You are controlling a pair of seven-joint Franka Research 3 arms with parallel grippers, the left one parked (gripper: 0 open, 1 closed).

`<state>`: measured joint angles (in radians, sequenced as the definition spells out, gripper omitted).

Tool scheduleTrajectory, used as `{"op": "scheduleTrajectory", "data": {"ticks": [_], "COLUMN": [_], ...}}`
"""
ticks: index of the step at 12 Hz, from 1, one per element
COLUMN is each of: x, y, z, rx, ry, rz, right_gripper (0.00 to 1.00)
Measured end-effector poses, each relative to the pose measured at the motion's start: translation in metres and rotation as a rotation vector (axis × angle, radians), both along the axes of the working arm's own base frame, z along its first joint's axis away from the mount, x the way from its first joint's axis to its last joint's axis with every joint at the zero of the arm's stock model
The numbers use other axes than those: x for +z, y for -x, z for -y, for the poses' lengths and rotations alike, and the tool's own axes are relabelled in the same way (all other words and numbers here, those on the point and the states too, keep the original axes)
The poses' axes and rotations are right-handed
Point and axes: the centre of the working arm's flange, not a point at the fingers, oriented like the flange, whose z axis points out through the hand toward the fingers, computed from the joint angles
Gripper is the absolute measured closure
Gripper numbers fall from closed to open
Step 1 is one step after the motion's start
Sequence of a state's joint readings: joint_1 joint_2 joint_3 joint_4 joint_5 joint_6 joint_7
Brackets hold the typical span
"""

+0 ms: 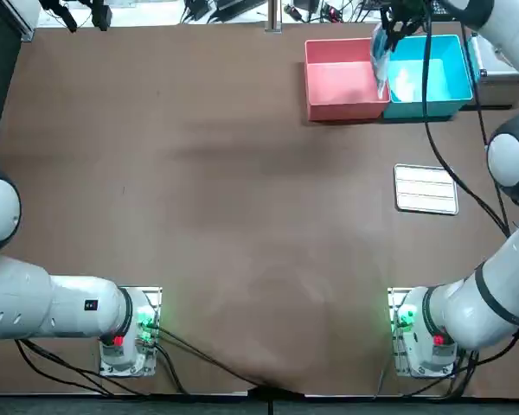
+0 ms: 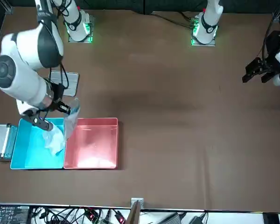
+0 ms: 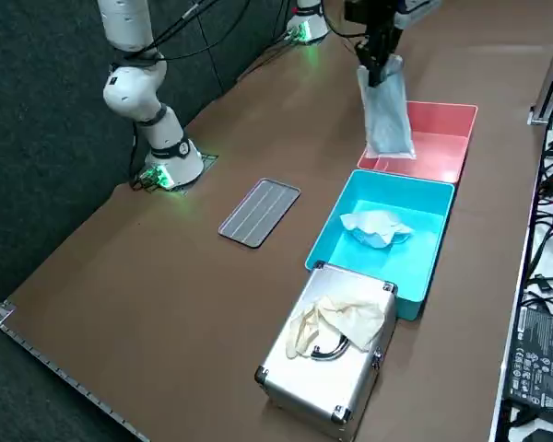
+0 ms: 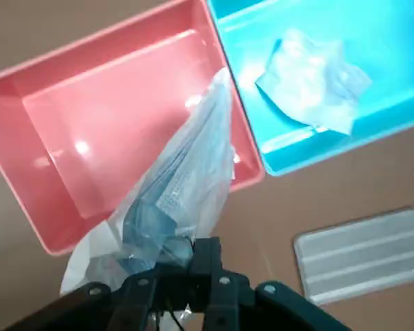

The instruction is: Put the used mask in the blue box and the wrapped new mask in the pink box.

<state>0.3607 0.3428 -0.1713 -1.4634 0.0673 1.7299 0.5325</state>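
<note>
While it hangs from the end effector, the wrapped mask looks pale blue in a clear bag. Its long side points straight down, over the edge of the pink box next to the blue box, near the far right corner of the desk. The right arm reaches far out, its end effector pinched tight on the bag's top. The used mask lies crumpled in the blue box.
</note>
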Motion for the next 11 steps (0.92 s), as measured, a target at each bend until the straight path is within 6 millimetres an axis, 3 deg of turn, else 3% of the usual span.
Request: {"op": "scheduleTrajectory", "data": {"ticks": [6,9,11], "x": [-0.068,-0.094,-0.095], "y": [-0.032,-0.048,-0.053], "z": [-0.046,-0.046,-0.043], "rx": [0.024,0.017,0.009], "ry": [0.035,0.053,0.048], "rz": [-0.011,-0.020,-0.016], "right_gripper": [0.99,0.97,0.93]}}
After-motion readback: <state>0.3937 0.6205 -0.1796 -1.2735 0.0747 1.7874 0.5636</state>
